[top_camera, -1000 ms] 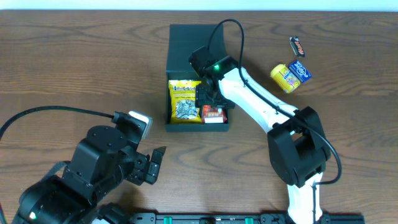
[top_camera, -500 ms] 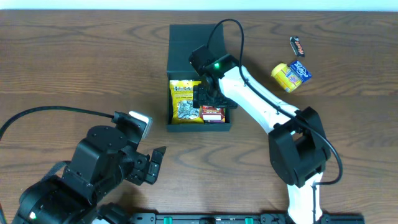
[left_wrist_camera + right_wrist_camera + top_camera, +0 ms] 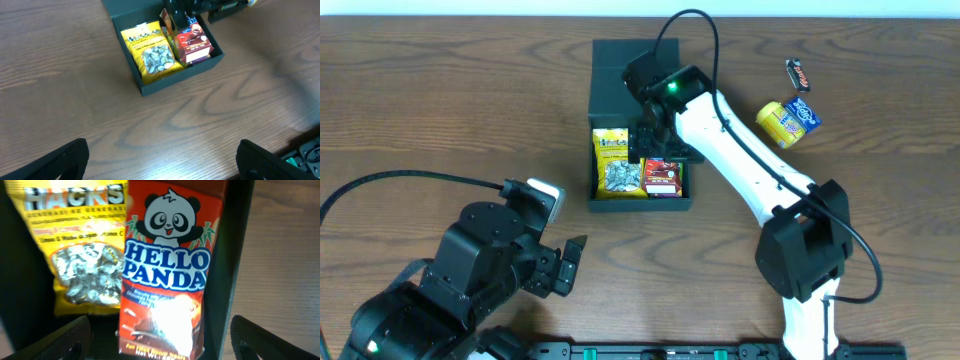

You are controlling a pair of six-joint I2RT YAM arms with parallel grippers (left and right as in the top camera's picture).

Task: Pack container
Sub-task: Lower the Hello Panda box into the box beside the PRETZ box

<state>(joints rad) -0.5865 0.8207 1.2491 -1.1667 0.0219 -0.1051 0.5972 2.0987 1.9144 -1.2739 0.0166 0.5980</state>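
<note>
The container (image 3: pixel 638 204) sits at mid-table toward the far edge, lid flap laid open behind it. Inside lie a yellow candy bag (image 3: pixel 618 165) and, touching it, a red panda carton (image 3: pixel 663 178). The right gripper (image 3: pixel 650 150) hovers just above them, jaws spread wide (nothing between them). The left gripper (image 3: pixel 568 265), also open and empty, hangs well apart near the front edge.

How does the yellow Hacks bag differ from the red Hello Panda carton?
The Hacks bag is a yellow pouch with a clear window showing wrapped candies; the Hello Panda carton is a red printed box. The bag is wider than the carton. Both lie face up, side by side, in the container.
</note>
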